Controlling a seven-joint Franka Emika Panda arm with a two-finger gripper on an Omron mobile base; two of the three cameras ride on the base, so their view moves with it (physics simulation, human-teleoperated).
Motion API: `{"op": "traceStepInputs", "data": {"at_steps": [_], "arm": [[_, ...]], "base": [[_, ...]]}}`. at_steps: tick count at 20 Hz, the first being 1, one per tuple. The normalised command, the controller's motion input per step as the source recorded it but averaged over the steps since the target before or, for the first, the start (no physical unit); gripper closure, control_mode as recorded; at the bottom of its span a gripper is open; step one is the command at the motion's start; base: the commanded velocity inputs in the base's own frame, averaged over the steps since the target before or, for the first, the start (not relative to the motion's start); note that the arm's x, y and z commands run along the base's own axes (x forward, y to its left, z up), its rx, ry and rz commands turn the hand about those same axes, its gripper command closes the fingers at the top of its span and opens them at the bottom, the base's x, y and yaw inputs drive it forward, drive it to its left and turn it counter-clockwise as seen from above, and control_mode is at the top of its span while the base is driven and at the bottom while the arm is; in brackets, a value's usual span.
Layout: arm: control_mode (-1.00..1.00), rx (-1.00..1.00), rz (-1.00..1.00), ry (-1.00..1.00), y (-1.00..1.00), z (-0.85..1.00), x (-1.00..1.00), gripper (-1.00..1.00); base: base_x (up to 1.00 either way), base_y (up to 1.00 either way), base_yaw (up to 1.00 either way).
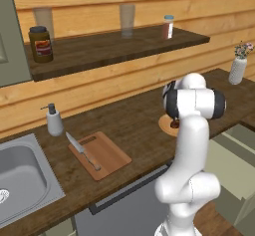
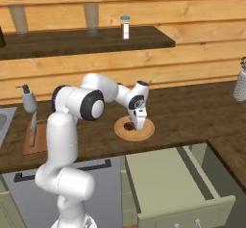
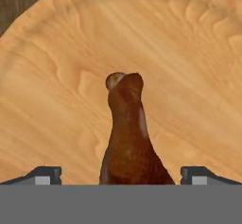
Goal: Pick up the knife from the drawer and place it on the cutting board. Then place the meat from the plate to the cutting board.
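The round tan plate [image 2: 144, 132] lies on the dark wooden counter, and the small reddish-brown meat [image 2: 129, 125] rests on it. My gripper [image 2: 139, 122] reaches down onto the plate, open. In the hand view the meat [image 3: 128, 133] stands between my two fingertips [image 3: 45, 175], with the plate [image 3: 61, 100] under it, and the jaws stay wide apart on either side of it. Farther left, the knife [image 1: 82, 150] lies on the cutting board [image 1: 107, 155]. The beige-green drawer [image 2: 168, 174] stands pulled open below the counter.
A steel sink [image 1: 20, 175] and a soap dispenser [image 1: 54, 120] sit left of the board. A white vase [image 1: 238, 68] stands at the far right. The shelf [image 1: 114, 46] above carries a jar, glasses and a shaker. A grey appliance front [image 2: 62, 179] is beside the drawer.
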Motion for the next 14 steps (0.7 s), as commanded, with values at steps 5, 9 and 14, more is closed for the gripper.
{"op": "traceStepInputs", "data": {"at_steps": [5, 9, 14], "arm": [[-1.00, 0.00, 0.00, 0.00, 0.09, -0.42, -0.13, 1.00], [-1.00, 0.00, 0.00, 0.00, 0.21, -0.49, -0.27, 1.00], [-1.00, 0.00, 0.00, -0.10, 0.04, -0.02, -0.45, 1.00]], "base": [[0.00, 0.00, 0.00], [0.00, 0.00, 0.00], [0.00, 0.00, 0.00]]}}
